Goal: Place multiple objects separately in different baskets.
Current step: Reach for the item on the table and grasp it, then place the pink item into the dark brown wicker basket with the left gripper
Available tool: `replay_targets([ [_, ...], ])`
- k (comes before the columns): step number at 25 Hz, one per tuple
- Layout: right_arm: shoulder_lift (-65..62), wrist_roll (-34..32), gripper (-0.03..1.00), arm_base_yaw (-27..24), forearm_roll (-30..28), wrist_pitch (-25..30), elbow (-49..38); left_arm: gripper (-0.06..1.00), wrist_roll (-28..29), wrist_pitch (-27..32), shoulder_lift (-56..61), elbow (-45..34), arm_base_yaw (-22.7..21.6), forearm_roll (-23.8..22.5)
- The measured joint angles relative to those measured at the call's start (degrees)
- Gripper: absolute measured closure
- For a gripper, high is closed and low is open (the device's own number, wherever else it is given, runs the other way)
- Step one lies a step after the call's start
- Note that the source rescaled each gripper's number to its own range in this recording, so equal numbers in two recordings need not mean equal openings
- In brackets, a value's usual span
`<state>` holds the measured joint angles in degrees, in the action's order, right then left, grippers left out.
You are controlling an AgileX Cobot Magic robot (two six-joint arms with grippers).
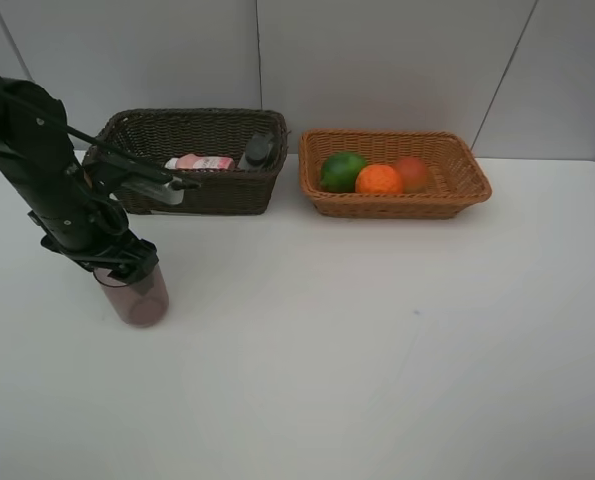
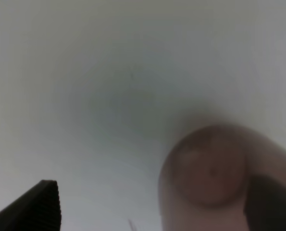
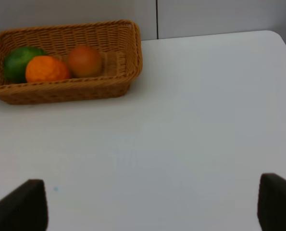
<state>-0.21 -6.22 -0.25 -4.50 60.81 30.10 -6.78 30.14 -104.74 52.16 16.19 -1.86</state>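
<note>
The mauve cup [image 1: 137, 298] stands upright on the white table at the left. My left gripper [image 1: 127, 262] is right over it, open. In the left wrist view one wall of the cup [image 2: 210, 173] sits between the wide-apart fingers [image 2: 34, 209], with one of them inside the cup. The dark brown basket [image 1: 192, 195] holds the pink bottle [image 1: 199, 162] and the dark grey bottle [image 1: 257, 150]. The light basket [image 1: 397, 207] holds the green fruit [image 1: 343, 171], the orange [image 1: 379, 180] and the red-orange fruit [image 1: 412, 172]. My right gripper [image 3: 150, 207] is open and empty over bare table.
The white table [image 1: 377, 340] runs from the baskets to the front edge. A grey panelled wall stands behind the baskets. The right wrist view shows the light basket [image 3: 66, 89] and the table's far right corner [image 3: 272, 36].
</note>
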Motion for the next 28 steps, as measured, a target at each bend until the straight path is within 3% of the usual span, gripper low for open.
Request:
replay_targets([
  [5,0.0,0.0,0.04,0.0,0.0,0.0,0.0,-0.04,0.0,-1.4,-1.1,0.0,0.0,0.2],
  [7,0.0,0.0,0.04,0.0,0.0,0.0,0.0,0.03,0.0,-1.4,-1.2,0.0,0.0,0.2],
  [10,0.0,0.0,0.04,0.0,0.0,0.0,0.0,0.35,0.1,-1.4,-1.6,0.0,0.0,0.2],
  [13,0.0,0.0,0.04,0.0,0.0,0.0,0.0,0.86,1.1,-1.5,-1.8,0.0,0.0,0.3],
  [14,0.0,0.0,0.04,0.0,0.0,0.0,0.0,0.94,1.4,-1.5,-1.8,0.0,0.0,0.5],
  [28,0.0,0.0,0.04,0.0,0.0,0.0,0.0,0.94,3.2,-1.6,-1.8,0.0,0.0,0.5],
])
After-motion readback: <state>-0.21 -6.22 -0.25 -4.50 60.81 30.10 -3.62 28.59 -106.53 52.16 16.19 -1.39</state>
